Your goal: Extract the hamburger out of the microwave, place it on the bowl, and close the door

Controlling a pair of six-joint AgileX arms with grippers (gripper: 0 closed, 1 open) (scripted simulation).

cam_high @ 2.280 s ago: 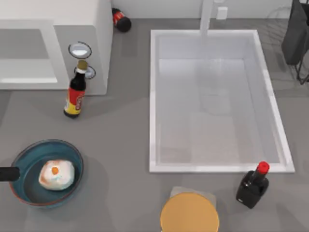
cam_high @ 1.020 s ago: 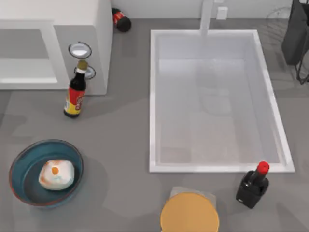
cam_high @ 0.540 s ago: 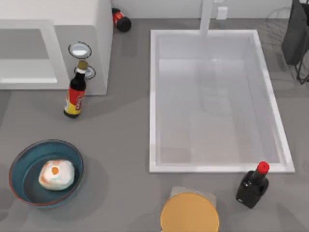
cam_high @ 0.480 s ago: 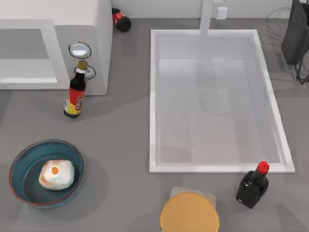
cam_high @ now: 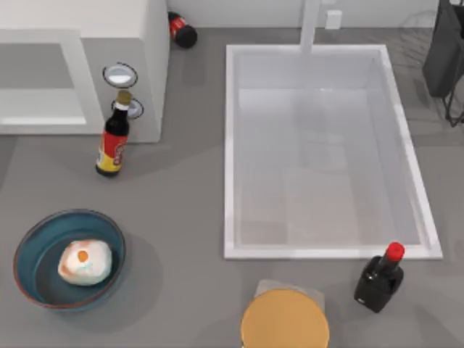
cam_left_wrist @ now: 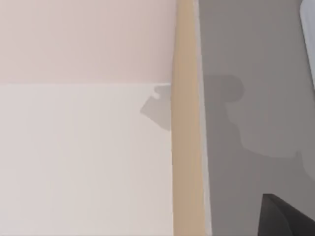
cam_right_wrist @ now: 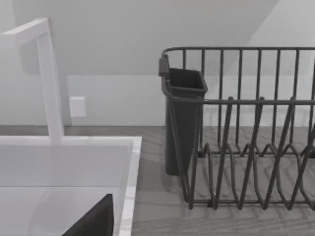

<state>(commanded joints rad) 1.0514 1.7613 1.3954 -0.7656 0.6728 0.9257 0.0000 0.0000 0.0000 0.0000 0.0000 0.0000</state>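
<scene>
Your hamburger (cam_high: 85, 261) sits inside the bowl (cam_high: 30, 250). The sink (cam_high: 232, 145) holds nothing. You cannot tell either end effector's state.

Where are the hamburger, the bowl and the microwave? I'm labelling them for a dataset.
hamburger (cam_high: 85, 261), top view, middle of its off-white top.
bowl (cam_high: 32, 250), top view, bare teal inside.
microwave (cam_high: 109, 18), top view, white top panel.
</scene>
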